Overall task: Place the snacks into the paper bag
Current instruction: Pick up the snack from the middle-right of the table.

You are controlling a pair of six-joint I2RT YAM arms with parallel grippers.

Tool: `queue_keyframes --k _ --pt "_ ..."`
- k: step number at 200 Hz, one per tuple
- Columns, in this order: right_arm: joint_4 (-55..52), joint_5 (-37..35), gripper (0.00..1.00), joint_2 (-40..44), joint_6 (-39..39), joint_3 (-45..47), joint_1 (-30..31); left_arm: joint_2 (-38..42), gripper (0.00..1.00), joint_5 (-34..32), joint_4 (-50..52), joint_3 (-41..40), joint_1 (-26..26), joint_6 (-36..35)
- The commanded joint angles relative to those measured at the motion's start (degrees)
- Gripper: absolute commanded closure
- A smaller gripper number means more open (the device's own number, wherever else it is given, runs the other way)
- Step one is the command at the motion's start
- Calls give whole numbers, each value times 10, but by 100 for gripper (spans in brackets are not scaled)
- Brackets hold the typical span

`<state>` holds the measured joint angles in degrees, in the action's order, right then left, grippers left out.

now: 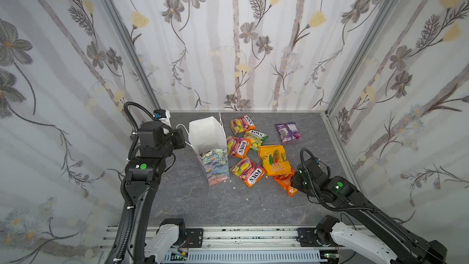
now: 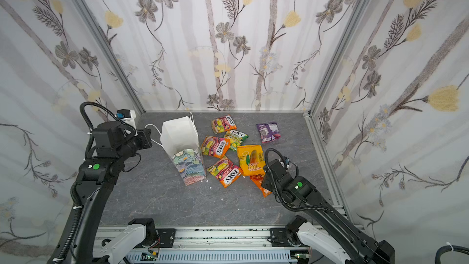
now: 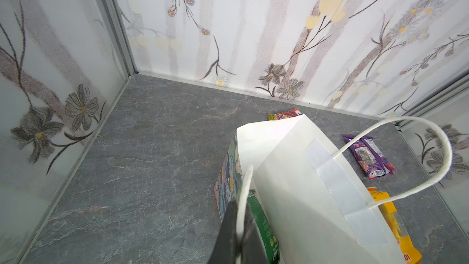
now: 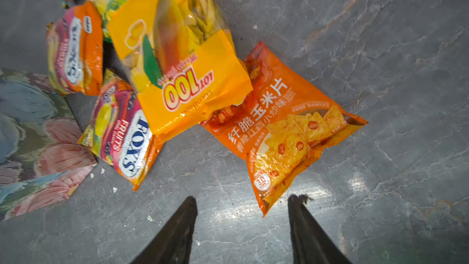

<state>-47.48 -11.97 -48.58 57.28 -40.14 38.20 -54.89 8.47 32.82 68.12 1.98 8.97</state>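
Left gripper [image 3: 239,209] pinches the cord handle [image 3: 245,186] of the paper bag [image 3: 291,173]; right gripper [image 4: 242,199], fingers spread, hangs beside the orange packet [image 4: 284,133]

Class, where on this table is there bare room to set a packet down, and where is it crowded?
Bare: table strip between paper bag and rail; back corner past the purple packet. Crowded: snacks overlapping beside the bag.
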Motion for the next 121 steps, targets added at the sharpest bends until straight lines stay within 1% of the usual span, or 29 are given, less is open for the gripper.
queue_keyframes --k 1,32,54,90,121 --pt "-3 32 40 -9 16 28 -2 7 98 -8 -10 -4 1 -7" --pt "5 45 40 -22 19 48 -3 9 98 -11 -8 -5 2 -6" --pt "14 29 40 -7 30 60 -4 9 97 -18 -7 -4 3 -9" --pt "38 23 40 25 53 91 -4 5 97 -19 -7 -3 3 -10" --pt "46 7 41 22 46 91 -5 1 97 -19 -8 -4 3 -8"
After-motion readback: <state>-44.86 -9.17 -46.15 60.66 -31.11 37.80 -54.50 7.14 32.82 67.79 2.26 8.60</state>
